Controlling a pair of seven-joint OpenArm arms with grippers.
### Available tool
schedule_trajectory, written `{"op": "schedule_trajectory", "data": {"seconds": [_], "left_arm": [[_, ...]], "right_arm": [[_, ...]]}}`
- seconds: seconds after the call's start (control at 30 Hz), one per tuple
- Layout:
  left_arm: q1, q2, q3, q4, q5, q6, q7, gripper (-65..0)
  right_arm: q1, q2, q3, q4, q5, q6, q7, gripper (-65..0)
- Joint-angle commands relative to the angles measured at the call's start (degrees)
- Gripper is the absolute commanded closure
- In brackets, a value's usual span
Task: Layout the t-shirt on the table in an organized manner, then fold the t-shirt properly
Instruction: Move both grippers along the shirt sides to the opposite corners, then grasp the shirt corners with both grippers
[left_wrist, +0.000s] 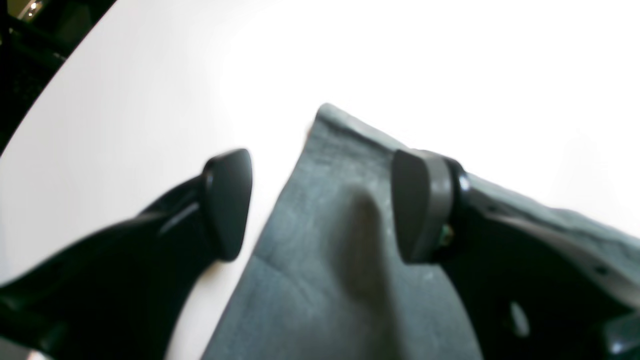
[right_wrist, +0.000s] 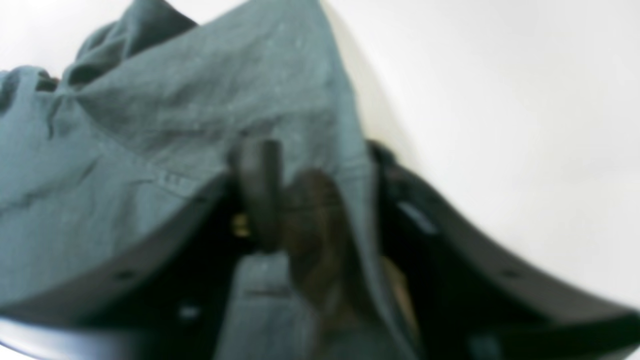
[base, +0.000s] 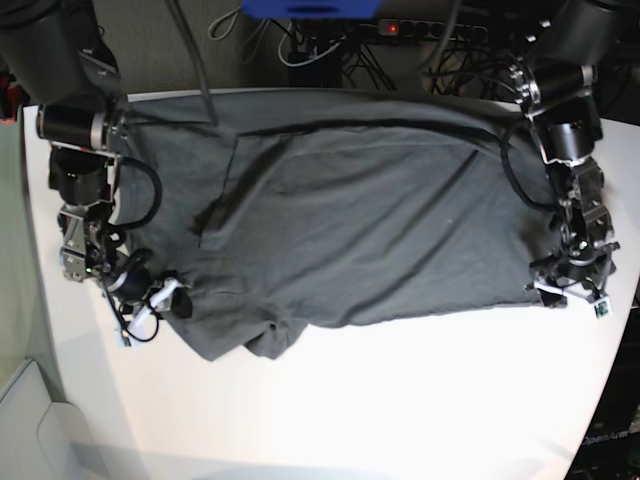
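The t-shirt (base: 350, 220) lies spread across the table (base: 400, 400). The left gripper (left_wrist: 322, 205) stands open over its corner. The right gripper (right_wrist: 320, 200) is closing on cloth at lower left.

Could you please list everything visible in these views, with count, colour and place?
t-shirt: one, dark charcoal grey, spread across the far half of the table, wrinkled, near-left corner bunched.
table: one, white, under the shirt, bare toward the near edge.
cables and power strip: several, dark, behind the table's far edge.
left gripper: one, black, at the shirt's edge on the base view's right, jaws apart with cloth between them.
right gripper: one, black, at the bunched corner on the base view's left, cloth draped between its jaws; whether it grips is unclear.
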Motion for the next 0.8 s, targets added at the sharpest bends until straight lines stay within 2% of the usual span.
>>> {"op": "schedule_trajectory", "data": {"seconds": [0.0, 0.1, 0.23, 0.43, 0.63, 0.77], "left_arm": [[-1.51, -1.04, -0.05, 1.52, -0.30, -0.13, -0.99, -42.5], [-1.51, -1.13, -0.05, 1.79, -0.56, -0.21, -0.99, -42.5], [-0.64, -0.96, -0.05, 4.60, -0.73, -0.13, -0.91, -42.5], [1.21, -1.04, -0.14, 7.59, -0.73, -0.21, -1.17, -42.7], [1.03, -1.13, -0.05, 5.13, -0.30, 0.05, -1.26, -54.8], [-0.72, -1.48, -0.05, -0.15, -0.30, 0.05, -1.35, -54.3]], "right_arm": [[1.56, 0.53, 0.10, 0.72, 0.46, 0.38, 0.82, -16.7], [1.65, 0.53, 0.10, 0.98, 0.46, 0.38, 1.00, -10.2], [1.74, 0.62, 0.10, 1.07, 0.46, 0.38, 1.00, -6.4], [1.74, 0.62, 0.10, 1.07, 0.55, 0.38, 1.00, -6.0], [1.74, 0.62, 0.10, 1.07, 0.55, 0.38, 0.91, -6.0], [1.74, 0.62, 0.10, 1.07, 0.55, 0.38, 0.65, -6.0]]}}
